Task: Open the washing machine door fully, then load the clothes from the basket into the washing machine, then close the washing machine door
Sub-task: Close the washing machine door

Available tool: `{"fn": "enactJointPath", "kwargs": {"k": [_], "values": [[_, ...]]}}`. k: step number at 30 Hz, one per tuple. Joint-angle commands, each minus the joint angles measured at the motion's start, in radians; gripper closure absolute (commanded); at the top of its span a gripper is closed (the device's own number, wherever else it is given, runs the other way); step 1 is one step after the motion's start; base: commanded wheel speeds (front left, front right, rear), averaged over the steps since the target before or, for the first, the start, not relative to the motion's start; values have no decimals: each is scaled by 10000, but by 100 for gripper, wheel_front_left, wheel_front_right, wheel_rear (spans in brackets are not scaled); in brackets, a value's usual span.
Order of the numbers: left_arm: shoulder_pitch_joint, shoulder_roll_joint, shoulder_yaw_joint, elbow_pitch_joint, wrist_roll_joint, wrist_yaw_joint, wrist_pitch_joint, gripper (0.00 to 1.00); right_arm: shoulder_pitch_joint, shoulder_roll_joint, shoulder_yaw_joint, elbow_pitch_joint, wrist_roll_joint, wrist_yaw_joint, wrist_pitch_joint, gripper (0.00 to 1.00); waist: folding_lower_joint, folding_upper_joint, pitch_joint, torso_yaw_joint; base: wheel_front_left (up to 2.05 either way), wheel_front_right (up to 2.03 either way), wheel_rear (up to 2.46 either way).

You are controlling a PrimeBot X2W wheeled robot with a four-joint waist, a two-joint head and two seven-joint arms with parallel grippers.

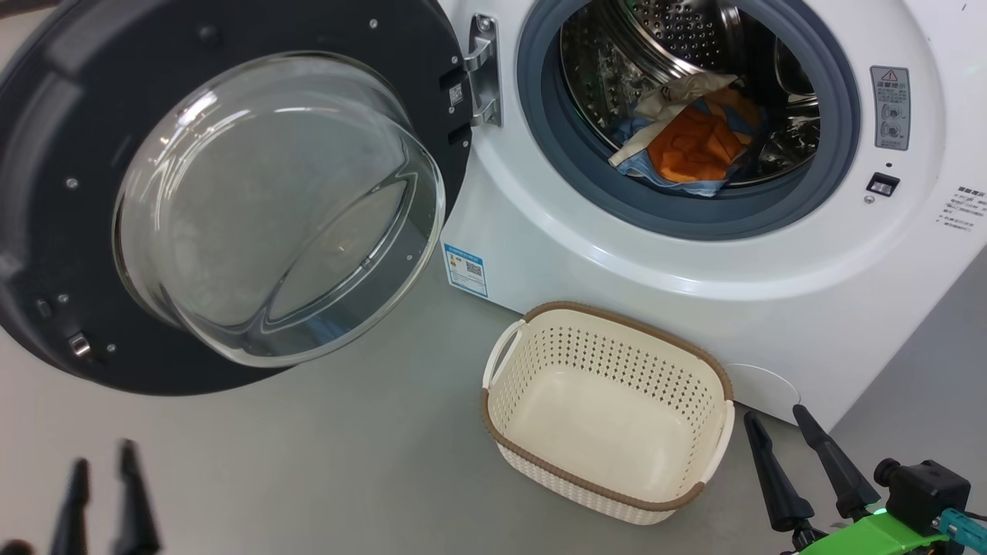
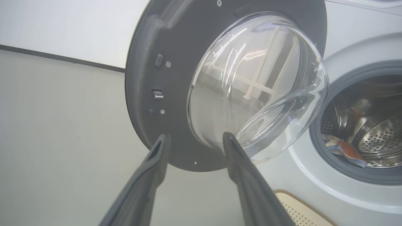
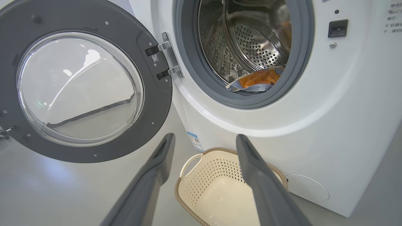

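Black washing machine door (image 1: pixel 277 208) looks stiff, probably heavy, so shove its rim (image 1: pixel 31 254) far from the hinge (image 1: pixel 482 69); left gripper (image 1: pixel 102 455) and right gripper (image 1: pixel 776 414) gape empty.

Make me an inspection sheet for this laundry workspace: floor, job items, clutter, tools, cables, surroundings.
Surface: smooth grey floor.
Job's things: washing machine door swung wide open; washing machine with its drum exposed; clothes lying inside the drum; basket empty, on the floor in front of the machine.
Clutter: nothing seen.
Tools: left tool open, holding nothing, below the door; right tool open, holding nothing, beside the basket.
Cables: nothing seen.
Surroundings: white wall with a dark stripe at its base.
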Motion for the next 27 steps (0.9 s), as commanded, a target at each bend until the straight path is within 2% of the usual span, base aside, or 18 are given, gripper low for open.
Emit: {"fn": "enactJointPath", "kwargs": {"k": [1,5,10,11,13,18,20,22,27], "values": [[-378,130,491,-439,-100,-15,-65,100,-395,-103,190,-215,50,16,-49,0,0,-1,19,6,0,0,0],[-897,305,1217,-1371,-702,-15,-65,100,-313,-83,121,-233,47,16,-49,0,0,-1,91,10,0,0,0],[-2045,1605,1808,-1420,-2121,-15,-65,100,-221,-67,-18,-286,9,16,-49,0,0,-1,222,-10,0,0,0],[-2689,2296,1965,-1054,-2811,-15,-65,100,-197,-63,-97,-308,-6,16,-49,0,0,-1,283,-24,0,0,0],[-3337,3068,1993,-439,-3497,-15,-65,100,-210,-68,-134,-338,-30,16,-49,0,0,-1,396,-91,0,0,0],[-5079,4537,1731,1661,-5769,-15,176,100,-306,-123,-147,-372,-88,16,-49,0,0,-1,690,-259,0,0,0],[-5758,5048,1517,2545,-6707,-15,657,100,-360,-153,-133,-373,-105,16,-49,0,0,-1,812,-343,0,0,0],[-6251,5584,1212,3426,-7168,-15,1094,100,-419,-186,-112,-383,-122,16,-49,0,0,-1,923,-427,0,0,0],[-7366,6329,824,5194,-8923,-15,3083,100,-592,-280,-57,-407,-178,16,-49,0,0,-1,1231,-648,0,0,0]]}}
